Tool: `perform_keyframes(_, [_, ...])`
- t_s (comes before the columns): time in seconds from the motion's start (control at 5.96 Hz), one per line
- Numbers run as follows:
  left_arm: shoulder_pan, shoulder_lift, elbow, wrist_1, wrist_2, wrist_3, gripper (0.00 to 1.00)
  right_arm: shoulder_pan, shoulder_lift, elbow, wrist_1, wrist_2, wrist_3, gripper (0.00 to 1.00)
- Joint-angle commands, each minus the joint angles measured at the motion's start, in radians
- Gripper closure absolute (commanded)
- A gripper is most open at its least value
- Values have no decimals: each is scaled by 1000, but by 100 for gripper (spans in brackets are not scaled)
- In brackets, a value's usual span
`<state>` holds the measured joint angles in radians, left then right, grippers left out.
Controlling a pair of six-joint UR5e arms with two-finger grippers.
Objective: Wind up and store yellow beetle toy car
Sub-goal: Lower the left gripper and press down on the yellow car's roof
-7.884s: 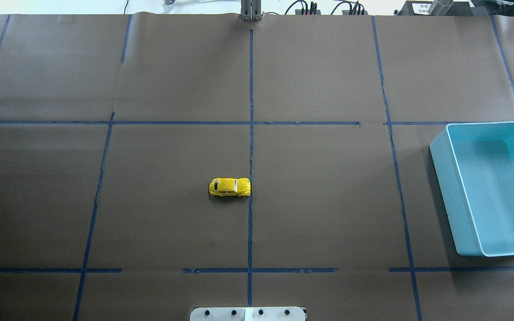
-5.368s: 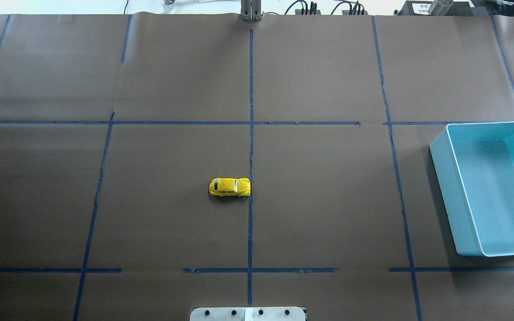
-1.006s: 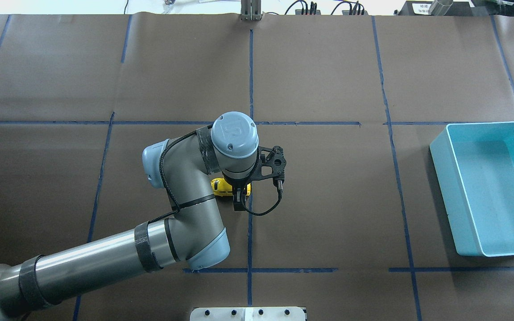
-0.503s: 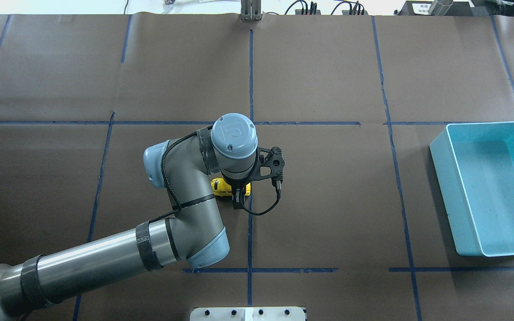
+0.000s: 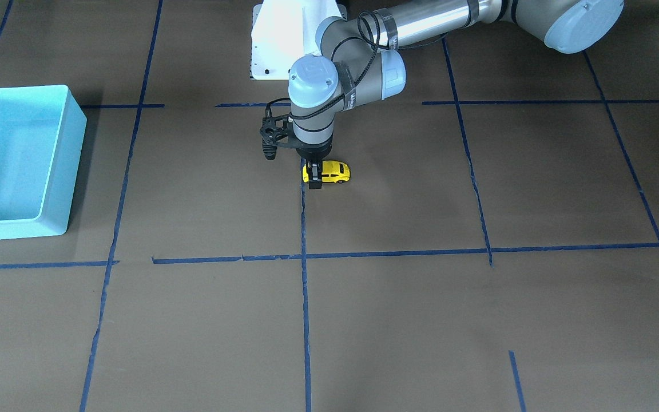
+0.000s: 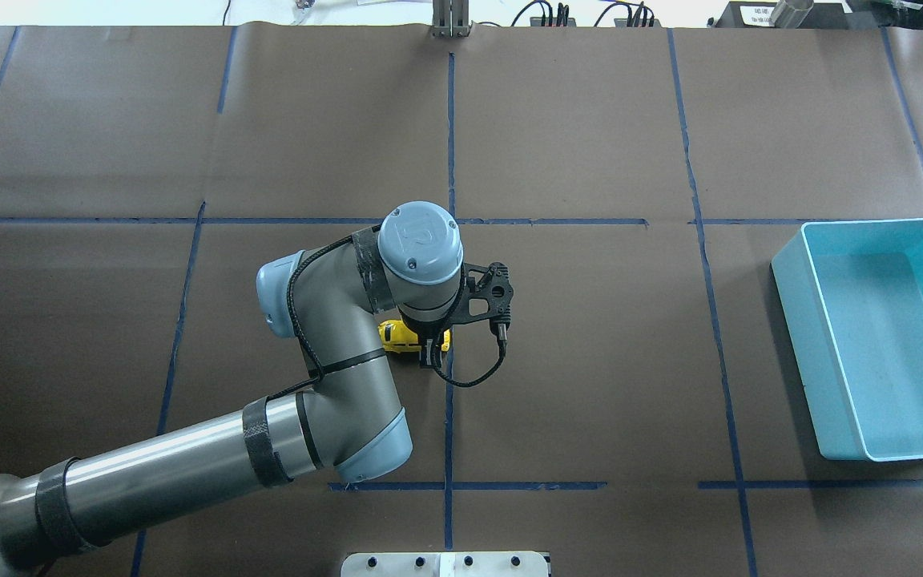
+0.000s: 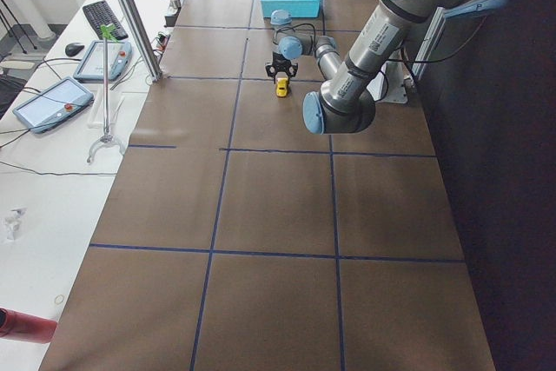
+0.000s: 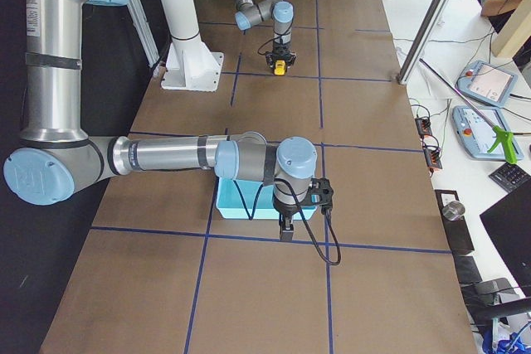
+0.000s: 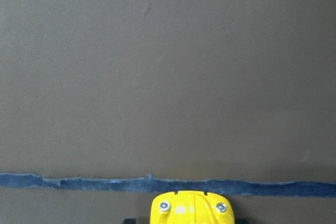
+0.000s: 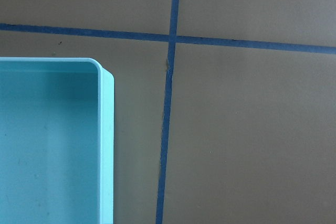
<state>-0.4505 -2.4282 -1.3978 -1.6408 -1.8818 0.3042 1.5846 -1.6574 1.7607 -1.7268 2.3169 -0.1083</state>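
The yellow beetle toy car (image 6: pixel 397 336) stands on its wheels on the brown paper near the table's middle, next to the central blue tape line. It also shows in the front-facing view (image 5: pixel 335 171) and at the bottom edge of the left wrist view (image 9: pixel 190 209). My left gripper (image 6: pixel 428 346) points straight down over the car's front half, its fingers (image 5: pixel 314 177) closing toward the car's sides. My right gripper (image 8: pixel 284 232) shows only in the exterior right view, high above the turquoise bin; I cannot tell if it is open or shut.
The turquoise bin (image 6: pixel 792 320) stands at the table's right edge, with nothing in it, seen too in the front-facing view (image 5: pixel 73 166) and the right wrist view (image 10: pixel 107 145). Blue tape lines grid the brown paper. A white base plate (image 5: pixel 284 40) sits at the robot's side.
The left arm has come in over the car, which has stayed in place. In the last second the visible finger has moved in toward the car's side.
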Motion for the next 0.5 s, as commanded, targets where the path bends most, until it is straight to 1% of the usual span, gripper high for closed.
perform_keyframes(0.0, [-7, 7, -27, 7, -3, 3, 85, 0, 1, 0, 0, 2, -1, 0])
perform_keyframes(0.17, [-13, 9, -38, 9, -3, 6, 96, 0, -1, -3, 0, 3, -1, 0])
perform_keyframes(0.34, [-29, 9, -47, 9, -23, 7, 100, 0, -2, -3, -2, 3, -1, 0])
